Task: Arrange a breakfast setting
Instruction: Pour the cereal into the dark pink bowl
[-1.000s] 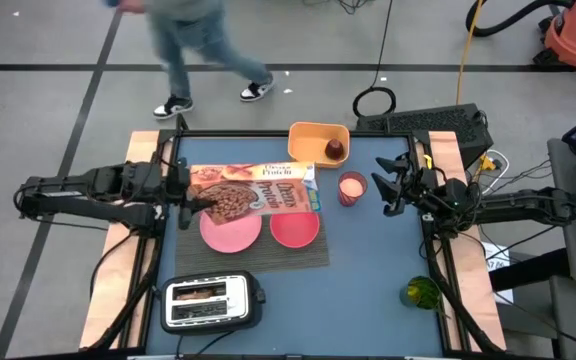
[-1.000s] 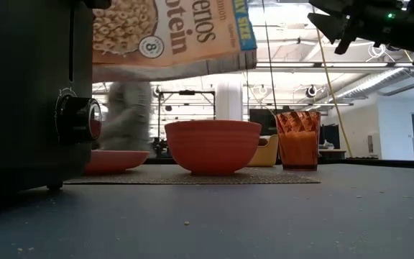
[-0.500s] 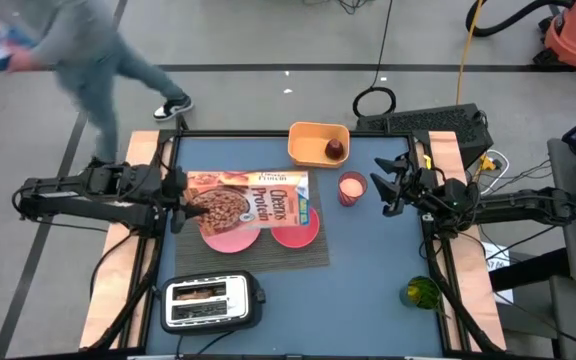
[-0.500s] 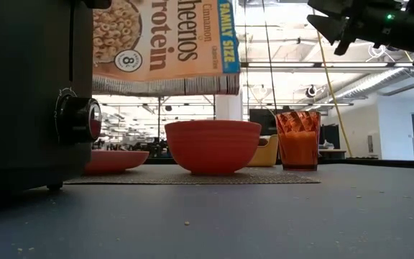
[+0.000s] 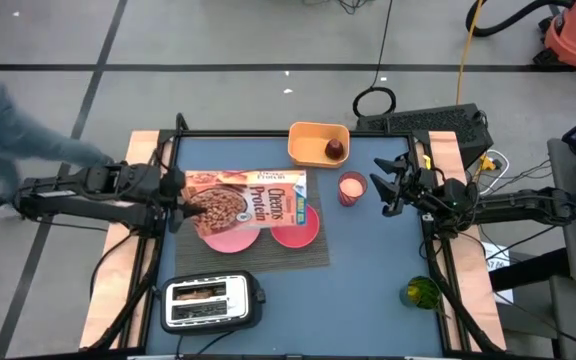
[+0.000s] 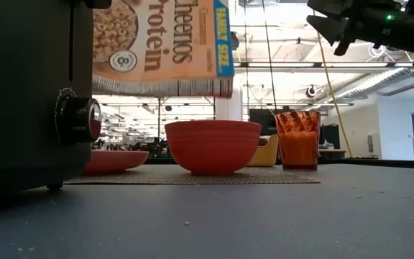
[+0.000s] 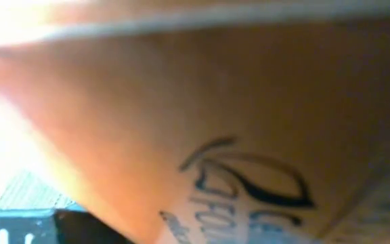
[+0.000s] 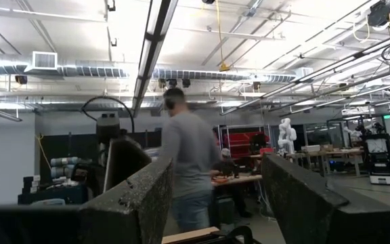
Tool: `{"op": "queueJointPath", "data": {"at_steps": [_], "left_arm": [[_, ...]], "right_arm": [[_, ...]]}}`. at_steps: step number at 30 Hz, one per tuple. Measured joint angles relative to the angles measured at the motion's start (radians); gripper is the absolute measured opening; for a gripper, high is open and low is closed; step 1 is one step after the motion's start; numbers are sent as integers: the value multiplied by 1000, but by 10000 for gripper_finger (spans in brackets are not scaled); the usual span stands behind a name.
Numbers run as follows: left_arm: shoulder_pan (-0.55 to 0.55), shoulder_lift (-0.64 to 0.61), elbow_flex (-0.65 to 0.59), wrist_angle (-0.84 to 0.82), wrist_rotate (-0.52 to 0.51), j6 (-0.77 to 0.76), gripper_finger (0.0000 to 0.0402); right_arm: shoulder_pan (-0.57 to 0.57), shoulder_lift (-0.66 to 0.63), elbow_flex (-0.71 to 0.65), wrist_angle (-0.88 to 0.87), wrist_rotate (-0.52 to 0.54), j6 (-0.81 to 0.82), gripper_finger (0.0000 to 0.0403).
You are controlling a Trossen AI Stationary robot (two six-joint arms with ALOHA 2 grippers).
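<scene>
**Mia:** Since a moment ago, the cereal box (image 5: 248,198) has tipped up more over the mat, and the person (image 5: 8,125) by the left edge has walked further off.

**Ben:** Who holds the box?

**Mia:** The left hand (image 5: 180,200) is closed on its end, up in the air above the pink plate (image 5: 230,233) and part of the pink bowl (image 5: 295,228). The right hand (image 5: 385,190) waits in the air beside the orange cup (image 5: 352,187), with its fingers apart and nothing in them.

**Ben:** What is done so far?

**Mia:** The big grey placemat (image 5: 308,256) lies on the blue surface (image 5: 368,280). The plate and the bowl sit side by side on it. I think the cereal goes in the bowl next.

**Ben:** What is left?

**Mia:** The toast (image 5: 200,293) is in the toaster (image 5: 211,302), near the front of the surface, not on the plate. The small dark red fruit (image 5: 335,150) is in the yellow tray (image 5: 316,140) at the back, right behind the mat. So I guess we are about halfway.

**Ben:** What can't you see?

**Mia:** The box hides the top of the plate and bowl from above. From the low view, I can't look inside the bowl, so I can't tell if any cereal is in it. The left wrist view shows only the orange box, very close. I can't find the spoon anywhere.
</scene>
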Motion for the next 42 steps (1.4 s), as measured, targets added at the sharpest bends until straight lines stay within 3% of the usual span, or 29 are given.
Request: {"op": "queueJointPath", "data": {"at_steps": [10,22,27,42], "left_arm": [[0,180,197,-203,-2,35,243],[1,320,384,-280,-46,141,243],[1,337,403,-369,-45,99,243],[1,336,406,-362,-58,91,243]], "right_arm": [[0,0,0,0,0,0,215],[0,0,0,-6,0,0,215],[0,0,0,-13,0,0,215],[0,0,0,-25,0,0,215]]}}
